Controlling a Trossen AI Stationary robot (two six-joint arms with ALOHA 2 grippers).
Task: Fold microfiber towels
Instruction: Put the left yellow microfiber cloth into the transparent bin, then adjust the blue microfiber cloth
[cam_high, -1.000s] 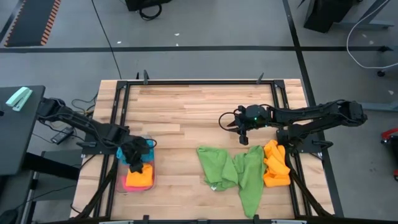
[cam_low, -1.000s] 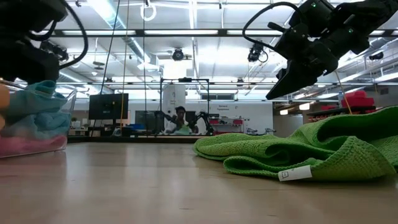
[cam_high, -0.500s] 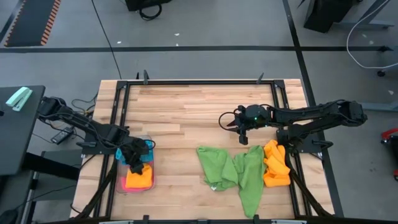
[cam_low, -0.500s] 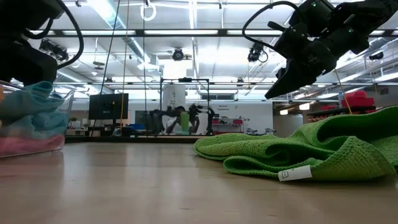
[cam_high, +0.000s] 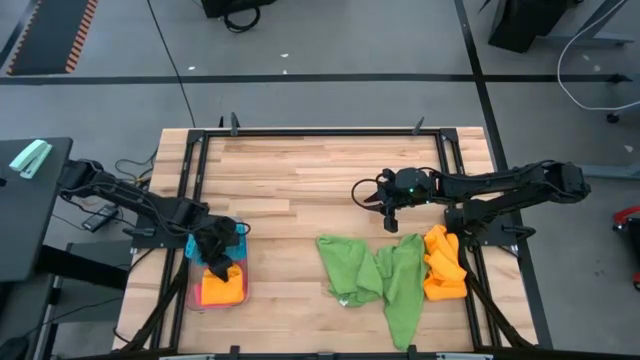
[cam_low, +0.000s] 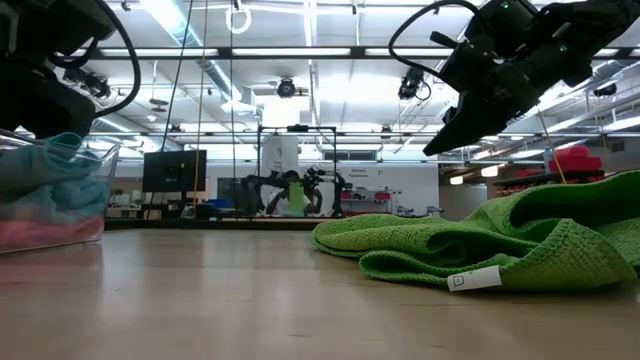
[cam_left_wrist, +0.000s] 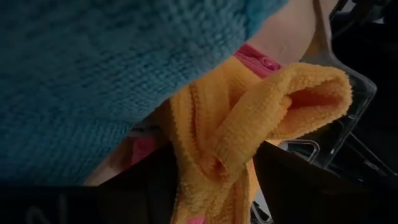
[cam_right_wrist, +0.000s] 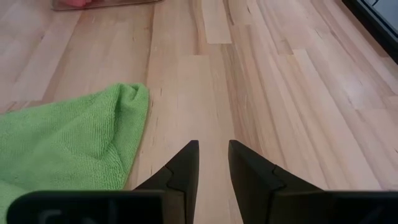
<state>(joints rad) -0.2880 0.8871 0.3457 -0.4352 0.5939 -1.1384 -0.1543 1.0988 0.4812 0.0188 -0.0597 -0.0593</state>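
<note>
Since the folded orange towel is already sitting on top of the stack in the clear plastic tray at the left edge of the bench, with pink cloth under it and blue beside it, I'm reading this as the let-go part of the step. The left end effector is hanging right over that tray, and from the wrist view its fingers are standing apart on either side of the orange cloth rather than pinching it. If I were coaching, I'd say lift straight up and slow so the nap isn't snagging a finger and dragging the fold open.

Over on the other side, two green towels are lying crumpled together near the front edge, with a bunched orange pile just beside them. The right end effector is hovering above bare wood just behind the green ones, jaws narrow with a small gap and nothing in them. Guessing green is next; grabbing a single corner would be smarter than a fistful.
</note>
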